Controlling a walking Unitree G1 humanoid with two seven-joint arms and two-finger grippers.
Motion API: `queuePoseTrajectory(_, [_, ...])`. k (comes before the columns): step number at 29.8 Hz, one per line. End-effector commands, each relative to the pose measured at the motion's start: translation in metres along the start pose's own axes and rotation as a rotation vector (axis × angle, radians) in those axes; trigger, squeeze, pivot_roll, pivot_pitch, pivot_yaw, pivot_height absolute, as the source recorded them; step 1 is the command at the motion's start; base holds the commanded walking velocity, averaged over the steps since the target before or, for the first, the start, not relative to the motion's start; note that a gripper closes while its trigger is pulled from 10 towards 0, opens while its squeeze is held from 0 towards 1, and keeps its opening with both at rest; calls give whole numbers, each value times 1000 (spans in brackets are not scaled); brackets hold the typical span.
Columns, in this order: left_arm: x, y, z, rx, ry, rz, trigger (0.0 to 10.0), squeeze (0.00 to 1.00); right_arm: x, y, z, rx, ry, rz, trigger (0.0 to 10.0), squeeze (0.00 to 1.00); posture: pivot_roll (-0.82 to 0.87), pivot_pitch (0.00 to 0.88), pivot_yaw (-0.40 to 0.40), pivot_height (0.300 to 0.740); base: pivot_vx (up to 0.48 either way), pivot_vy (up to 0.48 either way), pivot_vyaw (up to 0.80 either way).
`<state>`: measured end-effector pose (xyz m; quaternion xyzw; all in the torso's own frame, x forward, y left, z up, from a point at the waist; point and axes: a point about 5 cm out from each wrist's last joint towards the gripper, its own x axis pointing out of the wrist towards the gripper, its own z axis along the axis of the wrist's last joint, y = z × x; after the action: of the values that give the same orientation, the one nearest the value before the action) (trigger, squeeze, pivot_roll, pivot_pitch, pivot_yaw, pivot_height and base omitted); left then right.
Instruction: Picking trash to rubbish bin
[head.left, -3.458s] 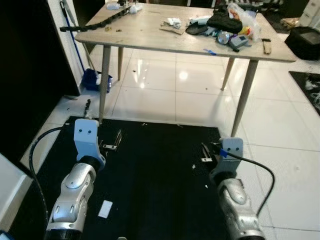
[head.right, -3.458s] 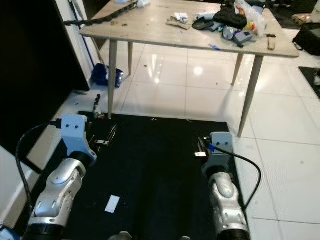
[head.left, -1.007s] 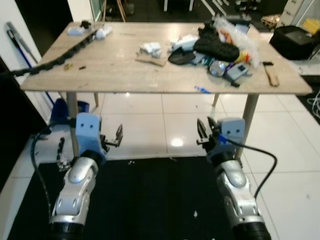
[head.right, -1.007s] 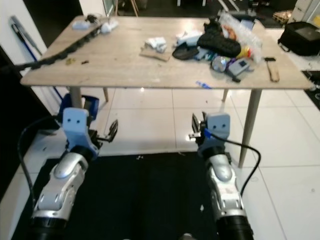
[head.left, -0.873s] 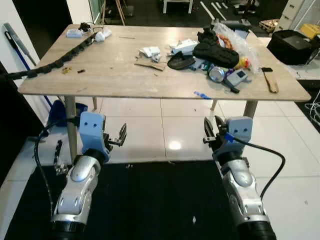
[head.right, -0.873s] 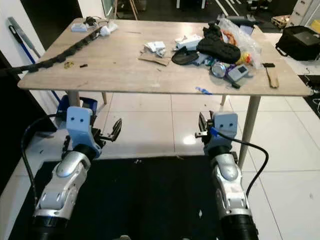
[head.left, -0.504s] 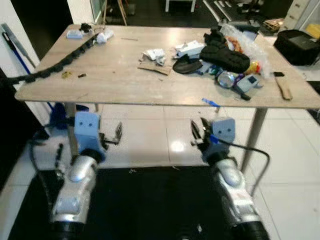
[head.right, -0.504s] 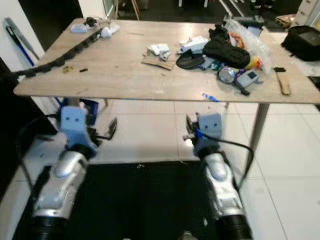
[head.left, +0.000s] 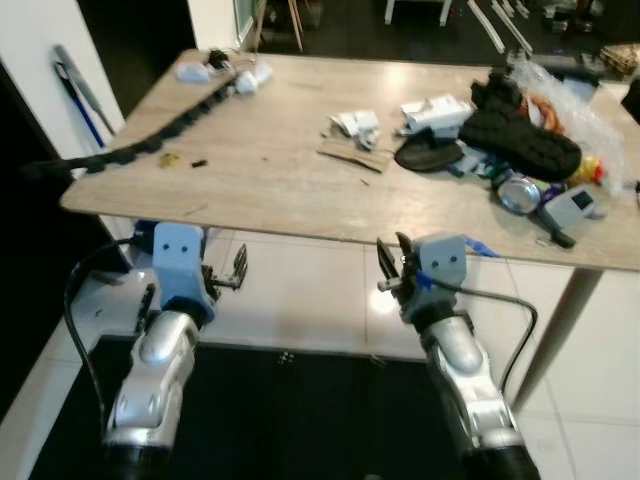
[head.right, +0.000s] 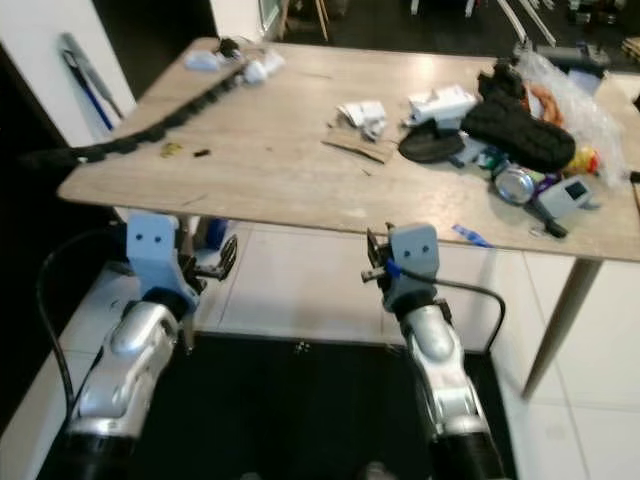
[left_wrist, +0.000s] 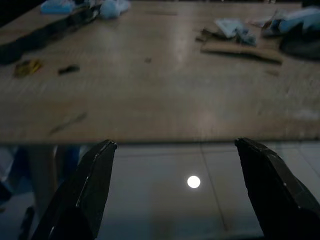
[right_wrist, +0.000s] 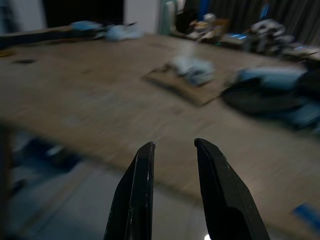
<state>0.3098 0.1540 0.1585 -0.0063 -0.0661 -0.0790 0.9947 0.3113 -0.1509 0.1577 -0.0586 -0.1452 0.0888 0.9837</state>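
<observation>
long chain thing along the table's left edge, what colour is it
The chain is black, made of linked segments. It shows best in the right eye view, running along the wooden table.

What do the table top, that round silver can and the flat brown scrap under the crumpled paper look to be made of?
The table top looks like pale wood or wood-look laminate: matte, with faint grain streaks. The can seems to be bare metal, probably aluminium, since its end shines silver. The flat brown scrap looks like cardboard: dull, thin and stiff-edged. The crumpled paper on it is white and creased.

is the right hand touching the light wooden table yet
Apart. In the right wrist view the right hand hangs short of the light wooden table, white floor showing below the table's edge between its black fingers.
</observation>
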Motion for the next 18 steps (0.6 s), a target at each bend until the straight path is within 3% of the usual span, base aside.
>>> queuePoseTrajectory(1, [-3, 4, -4, 4, 23, 10, 10000, 0, 0, 4, 1, 13, -1, 6, 10000, 0, 20, 157, -7, 740, 345, 0, 0])
queuePoseTrajectory(8, [-3, 3, -3, -1, 20, 10, 10000, 0, 2, -2, 1, -2, 16, -14, 10000, 0, 20, 158, -9, 740, 349, 0, -763])
queuePoseTrajectory(18, [1, 9, 1, -6, 8, 28, 10000, 0, 9, 8, 4, 9, 4, 40, 10000, 0, 27, 164, -2, 740, 345, 0, 0])
